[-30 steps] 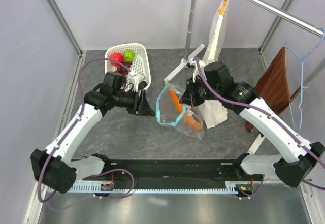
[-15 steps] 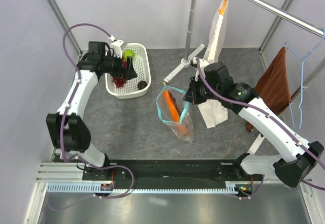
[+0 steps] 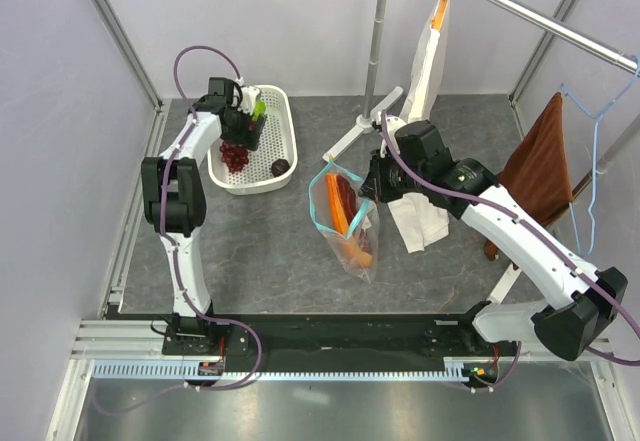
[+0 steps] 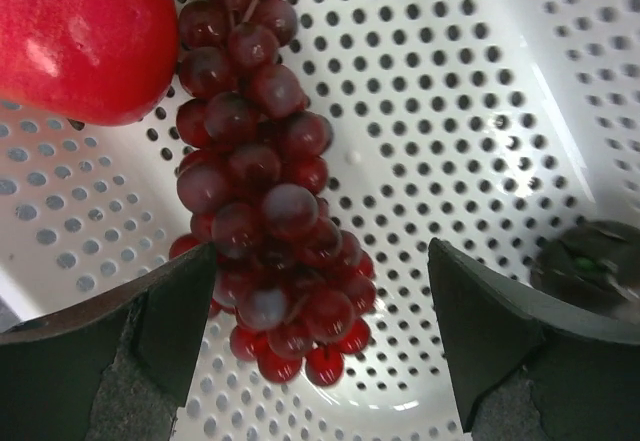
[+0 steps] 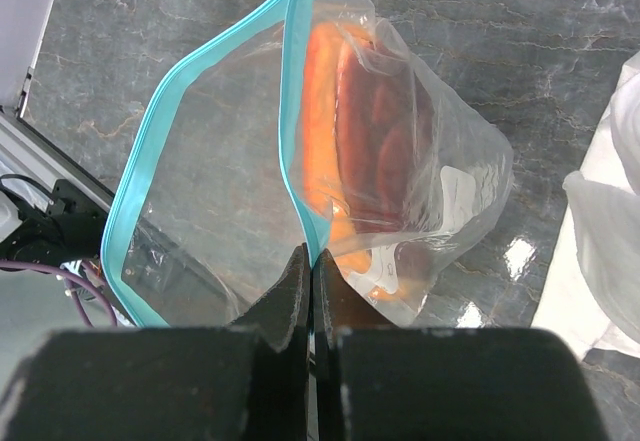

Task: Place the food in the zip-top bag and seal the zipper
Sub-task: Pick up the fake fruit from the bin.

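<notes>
While the zip-top bag (image 3: pixel 352 233) is hanging upright over the table (image 3: pixel 260 241), my right pincer (image 5: pixel 312 279) is clamping its mouth edge, with both jaws pressed flat together on the teal zipper (image 5: pixel 200 131). The mouth is gaping open in a loop toward my left arm. The orange-and-maroon papaya slice (image 5: pixel 375 131) is standing on end inside the pouch, against the clear wall. Whether the bag's bottom is touching the table, I cannot tell.

Well apart to the left, the white basket (image 3: pixel 288 126) is sitting near the far wall. My left pincer (image 4: pixel 320 321) is hovering inside it, fingers (image 4: pixel 150 341) spread wide and gripping nothing. The lower end of the dark purple grape bunch (image 4: pixel 265 191) is lying between them on the perforated floor. The red apple (image 4: pixel 80 31) is lying against the top of the bunch, and the green round fruit (image 3: pixel 259 109) is peeking out just beyond it. The small dark ball (image 4: pixel 585 261) is resting by my right-hand finger.

Behind my right arm, the tall white cloth is hanging from the rail.
</notes>
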Motion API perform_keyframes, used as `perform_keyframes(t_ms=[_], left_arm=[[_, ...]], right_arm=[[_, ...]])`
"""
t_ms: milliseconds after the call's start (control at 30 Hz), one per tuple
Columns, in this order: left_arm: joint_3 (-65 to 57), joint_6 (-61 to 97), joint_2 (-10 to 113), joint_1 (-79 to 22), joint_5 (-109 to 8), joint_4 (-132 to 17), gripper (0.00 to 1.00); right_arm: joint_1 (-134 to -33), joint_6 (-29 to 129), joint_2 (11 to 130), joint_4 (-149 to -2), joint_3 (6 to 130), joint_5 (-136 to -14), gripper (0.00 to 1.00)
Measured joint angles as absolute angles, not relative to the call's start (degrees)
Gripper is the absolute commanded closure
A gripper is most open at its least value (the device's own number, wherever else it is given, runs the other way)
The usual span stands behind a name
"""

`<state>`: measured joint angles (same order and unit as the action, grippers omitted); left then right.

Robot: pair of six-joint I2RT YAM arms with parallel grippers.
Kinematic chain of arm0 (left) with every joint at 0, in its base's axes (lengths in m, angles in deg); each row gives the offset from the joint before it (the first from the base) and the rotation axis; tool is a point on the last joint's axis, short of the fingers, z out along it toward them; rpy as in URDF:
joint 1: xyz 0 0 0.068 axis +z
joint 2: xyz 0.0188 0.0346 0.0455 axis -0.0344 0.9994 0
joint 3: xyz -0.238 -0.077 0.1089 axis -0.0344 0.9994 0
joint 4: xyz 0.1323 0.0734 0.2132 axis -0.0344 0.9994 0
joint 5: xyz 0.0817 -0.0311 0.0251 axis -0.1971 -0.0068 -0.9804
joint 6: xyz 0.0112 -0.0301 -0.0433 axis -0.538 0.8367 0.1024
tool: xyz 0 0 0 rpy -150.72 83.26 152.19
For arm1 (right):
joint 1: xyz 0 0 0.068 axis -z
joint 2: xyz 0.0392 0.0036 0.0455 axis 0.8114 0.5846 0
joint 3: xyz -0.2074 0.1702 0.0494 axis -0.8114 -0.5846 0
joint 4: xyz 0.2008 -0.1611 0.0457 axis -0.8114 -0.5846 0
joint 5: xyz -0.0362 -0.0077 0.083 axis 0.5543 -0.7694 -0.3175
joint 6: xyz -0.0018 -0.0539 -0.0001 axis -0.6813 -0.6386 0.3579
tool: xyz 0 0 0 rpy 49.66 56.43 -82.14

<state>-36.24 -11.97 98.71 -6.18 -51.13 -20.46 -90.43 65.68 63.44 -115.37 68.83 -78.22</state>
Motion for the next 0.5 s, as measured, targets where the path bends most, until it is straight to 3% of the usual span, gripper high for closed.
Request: perform_keyframes(t_ms=[133,233,433,467,500], left_arm=[[-37.5,-12.6,102.3,-6.2,-54.3,-20.7,0.11],[-38.1,-12.8,104.2,-6.2,-55.8,-21.0,0.18],[-41.0,-13.2,107.3,-6.0,-56.8,-21.1,0.59],[-41.2,-13.3,107.3,-5.9,-56.7,-21.1,0.73],[-41.5,-13.3,107.3,-5.9,-56.6,-21.0,0.79]], right_arm=[[-90.4,66.0,63.7,-115.0,68.8,-78.3,1.0],[-90.4,66.0,64.1,-114.7,68.8,-78.4,1.0],[-90.4,66.0,64.3,-114.6,68.8,-78.5,1.0],[-90.4,66.0,64.3,-114.6,68.8,-78.5,1.0],[-90.4,66.0,64.3,-114.5,68.8,-78.5,1.0]])
